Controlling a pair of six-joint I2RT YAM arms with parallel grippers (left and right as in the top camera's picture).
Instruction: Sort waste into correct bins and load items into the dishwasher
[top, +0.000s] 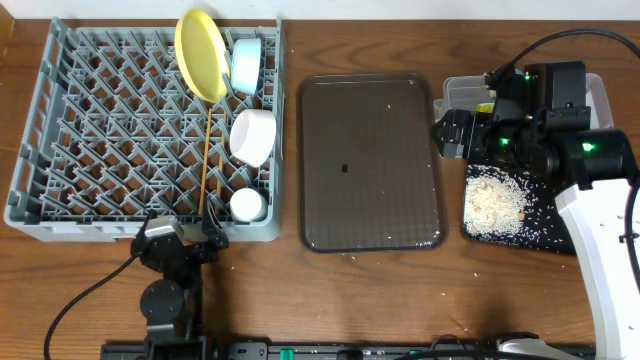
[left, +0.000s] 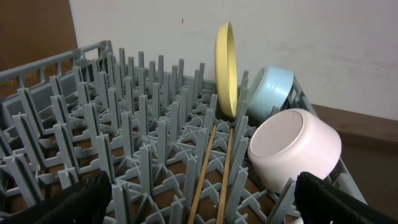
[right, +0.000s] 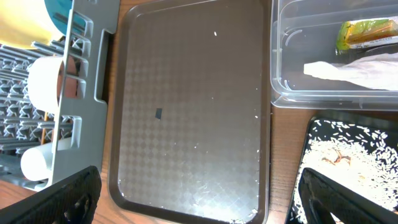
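The grey dish rack (top: 30, 130) holds the upright yellow plate (top: 202, 55), light blue bowl (top: 246, 65), white bowl (top: 252, 136), small cup (top: 246, 205) and chopsticks (top: 207, 150). My left gripper (top: 180, 240) stands open and empty at the rack's front edge; the left wrist view shows the chopsticks (left: 205, 168) lying in the rack between its fingers (left: 74, 199). My right gripper (right: 199, 199) is open and empty by the brown tray's right edge. The clear tub (right: 298, 87) holds the snack wrapper (right: 367, 32) and white paper (right: 354, 70). Rice scraps (right: 354, 155) lie in the black tray (right: 311, 143).
The dark brown serving tray (top: 370, 165) lies between the rack and the bins, with a few crumbs on it. The right arm (top: 590, 160) hangs over the clear tub (top: 462, 92) and black tray (top: 520, 245). A few rice grains lie on the wooden table (top: 480, 270).
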